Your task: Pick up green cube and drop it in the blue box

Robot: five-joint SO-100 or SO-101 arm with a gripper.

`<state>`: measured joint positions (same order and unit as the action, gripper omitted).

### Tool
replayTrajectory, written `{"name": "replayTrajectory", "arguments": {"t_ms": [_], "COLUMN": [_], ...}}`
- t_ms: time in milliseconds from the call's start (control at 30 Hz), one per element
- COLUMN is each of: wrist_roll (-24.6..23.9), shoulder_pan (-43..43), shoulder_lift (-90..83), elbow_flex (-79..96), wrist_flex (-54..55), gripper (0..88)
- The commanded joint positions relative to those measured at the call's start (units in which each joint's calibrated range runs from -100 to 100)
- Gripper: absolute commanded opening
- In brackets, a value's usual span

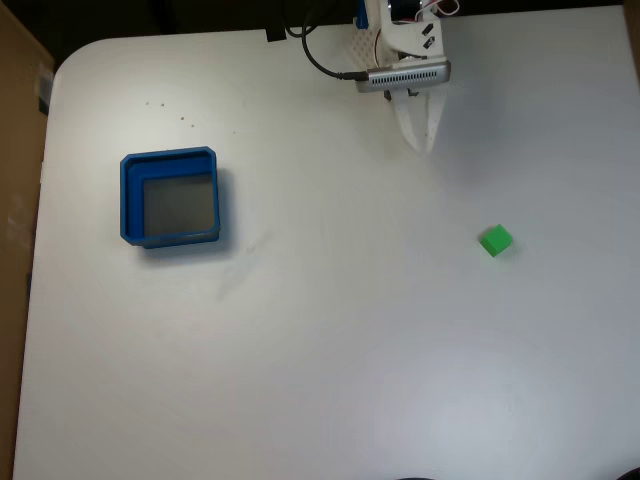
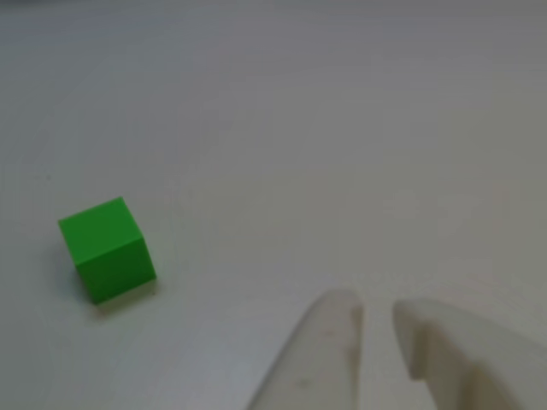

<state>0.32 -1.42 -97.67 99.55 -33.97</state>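
Note:
The green cube (image 1: 495, 241) rests on the white table, right of centre in the fixed view. The blue box (image 1: 128, 200) stands far to the left with only its grey floor showing inside. My white gripper (image 1: 420, 143) hangs near the table's top edge, up and left of the cube and well apart from it. In the other view the cube (image 2: 107, 248) lies at the left, while the gripper (image 2: 376, 312) enters from the bottom. Its fingertips are nearly together with just a narrow slit between them, holding nothing.
A black cable (image 1: 325, 62) runs to the grey unit just above the gripper, near the top edge. A brown surface (image 1: 15, 200) borders the table (image 1: 330, 350) on the left. The table's rounded corner is at the top left.

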Motion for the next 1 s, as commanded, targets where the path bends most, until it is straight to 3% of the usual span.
{"name": "replayTrajectory", "arguments": {"t_ms": [0, 967], "wrist_roll": [-0.1, -0.1], "shoulder_pan": [0.3, -1.7], "shoulder_lift": [-1.0, -0.9], "elbow_flex": [0.2, 0.3], "wrist_flex": [1.0, 1.0], "gripper": [0.6, 0.6]}}
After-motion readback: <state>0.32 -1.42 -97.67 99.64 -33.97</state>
